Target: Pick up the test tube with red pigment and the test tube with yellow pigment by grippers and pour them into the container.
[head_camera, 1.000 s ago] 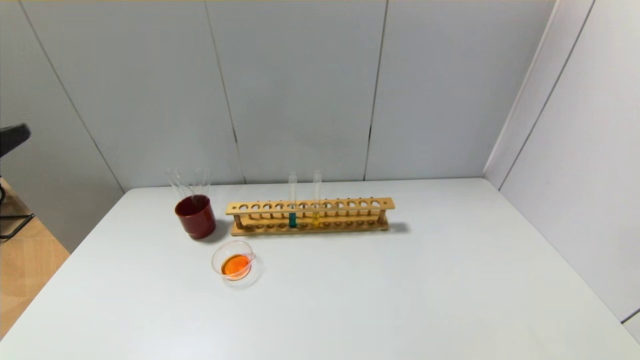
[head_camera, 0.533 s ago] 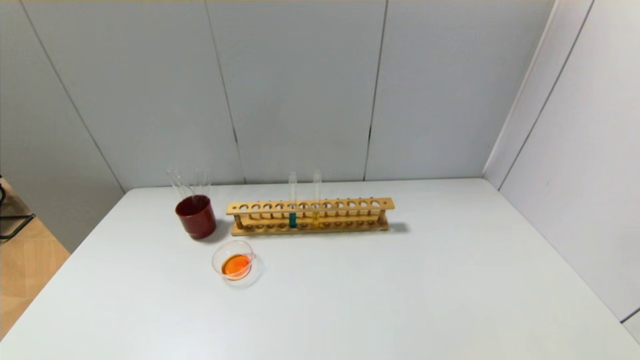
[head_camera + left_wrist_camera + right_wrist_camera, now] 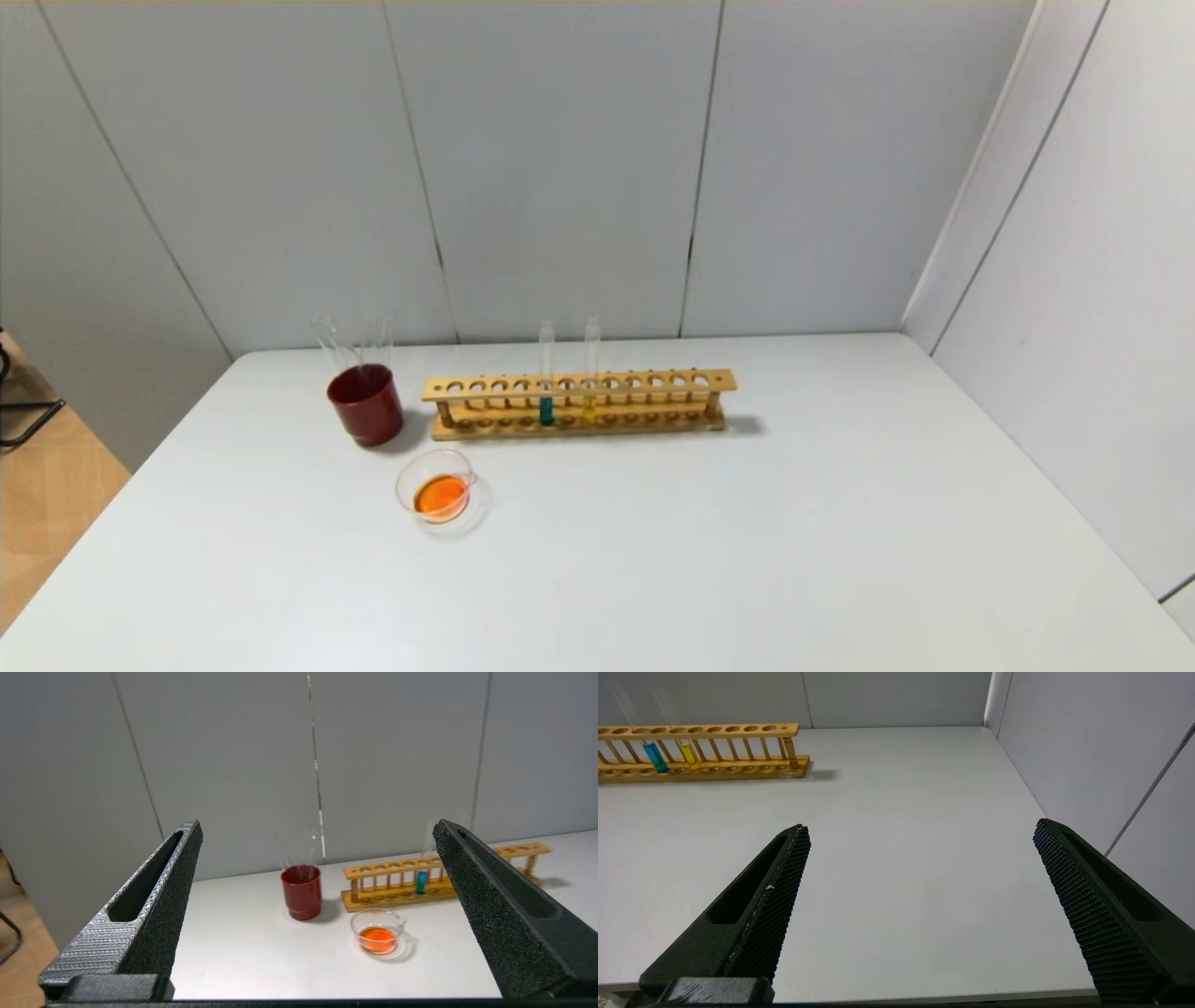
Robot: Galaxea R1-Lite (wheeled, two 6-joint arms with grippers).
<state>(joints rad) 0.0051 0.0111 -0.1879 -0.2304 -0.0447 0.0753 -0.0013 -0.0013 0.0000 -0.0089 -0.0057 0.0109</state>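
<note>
The left end effector (image 3: 317,830) stands wide, its two fingers far apart with nothing between them and touching nothing; it hangs off the near left of the surface (image 3: 747,560), facing the glassware. The right end effector (image 3: 920,830) is likewise spread wide and empty, above the near right part of the surface. Neither shows in the head view.

The container (image 3: 437,489) sits upright on the surface, left of centre and nearer than the rack (image 3: 579,403), with orange liquid pooled in its bottom. Just behind it, to the far left, the dark red cup (image 3: 365,403) holds clear tubes (image 3: 329,342) that stand with their long axes near vertical, mouths up, one leaning left. Whether these are the red and yellow task tubes I cannot tell.

The rack lies lengthwise left to right. Two tubes stand upright in it, side by side: a blue-green tube (image 3: 546,409) and a yellow tube (image 3: 590,406) to its right.
</note>
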